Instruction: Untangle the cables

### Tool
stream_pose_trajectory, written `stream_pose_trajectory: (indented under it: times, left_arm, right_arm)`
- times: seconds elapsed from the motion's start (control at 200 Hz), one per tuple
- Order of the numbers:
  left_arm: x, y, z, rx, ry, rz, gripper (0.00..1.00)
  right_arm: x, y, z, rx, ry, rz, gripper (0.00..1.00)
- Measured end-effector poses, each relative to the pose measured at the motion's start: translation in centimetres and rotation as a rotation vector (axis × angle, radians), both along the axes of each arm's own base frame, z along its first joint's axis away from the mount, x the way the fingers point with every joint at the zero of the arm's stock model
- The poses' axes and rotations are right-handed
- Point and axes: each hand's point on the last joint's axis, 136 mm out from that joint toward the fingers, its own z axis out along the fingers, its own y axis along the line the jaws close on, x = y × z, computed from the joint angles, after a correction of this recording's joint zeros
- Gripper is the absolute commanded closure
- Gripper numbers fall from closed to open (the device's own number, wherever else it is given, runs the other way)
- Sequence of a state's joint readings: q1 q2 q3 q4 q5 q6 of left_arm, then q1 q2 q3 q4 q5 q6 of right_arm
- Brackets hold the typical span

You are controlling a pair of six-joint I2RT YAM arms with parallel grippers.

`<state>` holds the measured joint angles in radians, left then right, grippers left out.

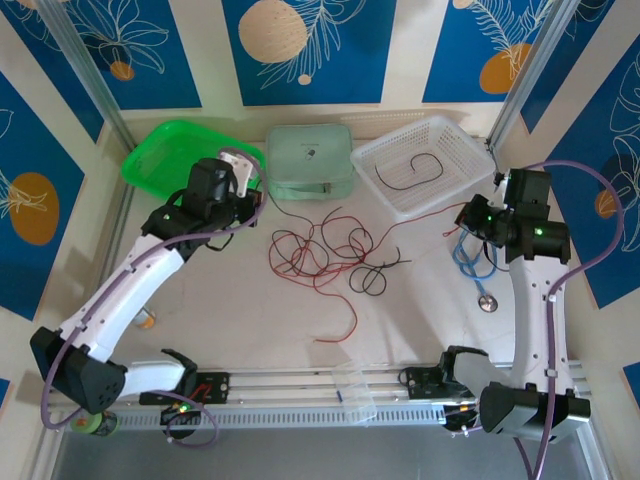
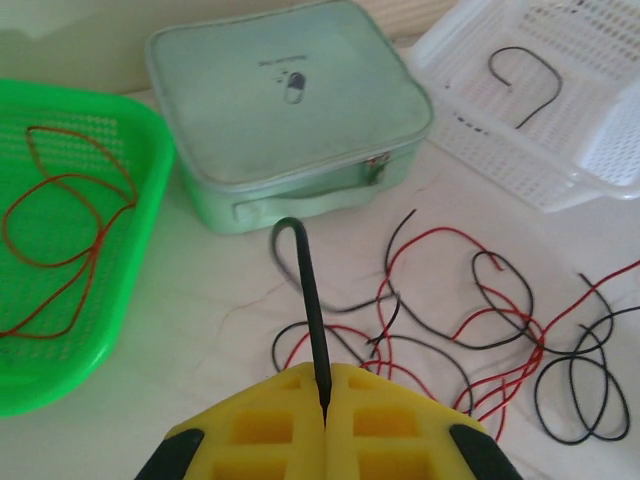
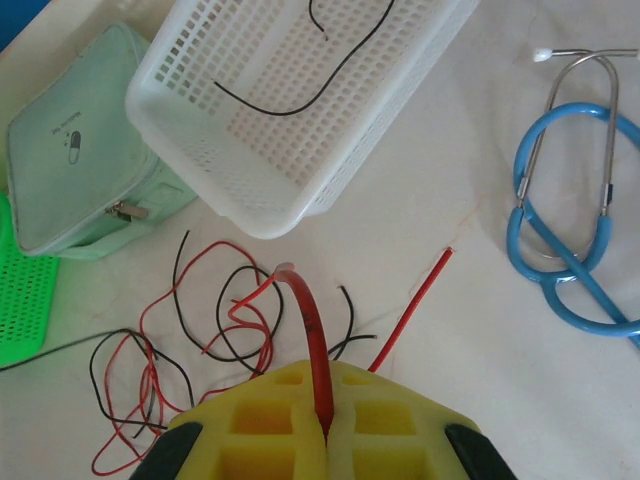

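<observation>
The cables (image 1: 322, 256) lie as a loose tangle of thin red and black strands in the middle of the table. My left gripper (image 2: 325, 372) is shut on a black cable (image 2: 306, 285) that rises from its closed yellow jaws and hooks over toward the tangle (image 2: 450, 335). It hovers left of the pile (image 1: 256, 201). My right gripper (image 3: 322, 375) is shut on a red cable (image 3: 306, 312) that arches up and runs to the tangle (image 3: 200, 320). It hangs right of the pile (image 1: 466, 215). Another red cable (image 2: 70, 240) lies in the green basket (image 2: 150, 125). A black cable (image 3: 330, 75) lies in the white basket (image 3: 260, 222).
A mint zip case (image 1: 310, 160) stands at the back between the green basket (image 1: 150, 165) and the white basket (image 1: 455, 185). A light blue stethoscope (image 3: 570, 245) lies on the right. A clear plastic piece (image 1: 356, 392) rests on the front rail.
</observation>
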<state>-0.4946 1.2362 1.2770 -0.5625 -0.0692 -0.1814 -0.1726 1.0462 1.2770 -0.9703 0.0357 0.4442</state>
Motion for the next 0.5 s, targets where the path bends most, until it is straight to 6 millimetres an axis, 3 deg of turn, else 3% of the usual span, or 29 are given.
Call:
stream_pose_trajectory:
  times: [0.195,0.365,0.5]
  left_arm:
    - [-1.0,0.4,1.2,-0.024,-0.027,-0.012,1.00]
    - [-1.6,-0.4,2.1,-0.061,-0.030,-0.061,1.00]
    - [-1.2,-1.9,6.2,-0.127,-0.096,-0.120,1.00]
  right_arm:
    - [-0.1,0.7,0.8,0.028,-0.019,0.026,1.00]
    - [0.1,2.3,3.6,0.090,-0.091,0.097,1.00]
    - [-0.2,4.6,4.6,0.151,-0.115,0.187,1.00]
